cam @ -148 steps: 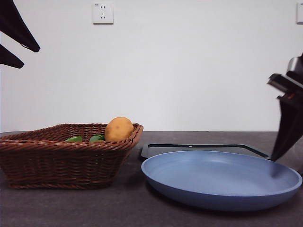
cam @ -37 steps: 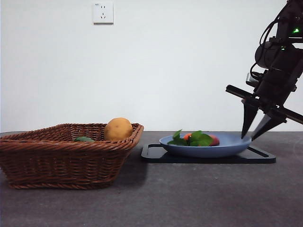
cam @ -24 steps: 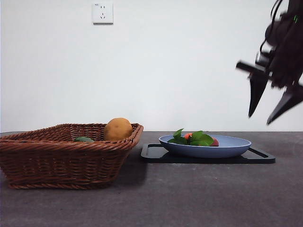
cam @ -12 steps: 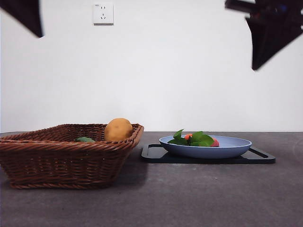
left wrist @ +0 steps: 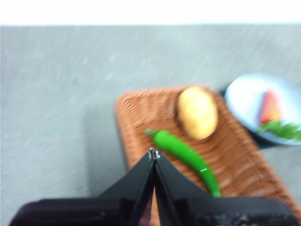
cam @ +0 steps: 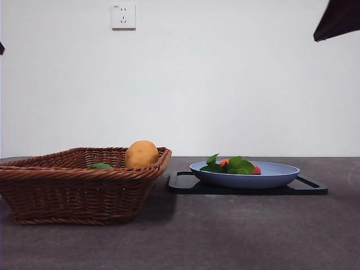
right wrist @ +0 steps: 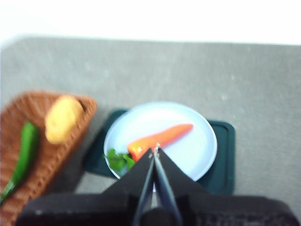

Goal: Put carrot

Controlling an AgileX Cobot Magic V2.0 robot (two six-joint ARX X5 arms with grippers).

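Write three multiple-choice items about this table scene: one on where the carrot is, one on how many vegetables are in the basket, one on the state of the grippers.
1. Where does the carrot lie?
A. in the wicker basket
B. on the blue plate
C. on the bare table

2. How many vegetables are in the basket?
A. two
B. three
C. none

3. How do the jaws of the left gripper and right gripper stand?
A. both open
B. both shut and empty
C. right one shut on the carrot

Answers:
1 B: it lies on the plate, which sits on the dark tray.
2 A: only a potato and a green pepper.
3 B: both wrist views show tips together, holding nothing.
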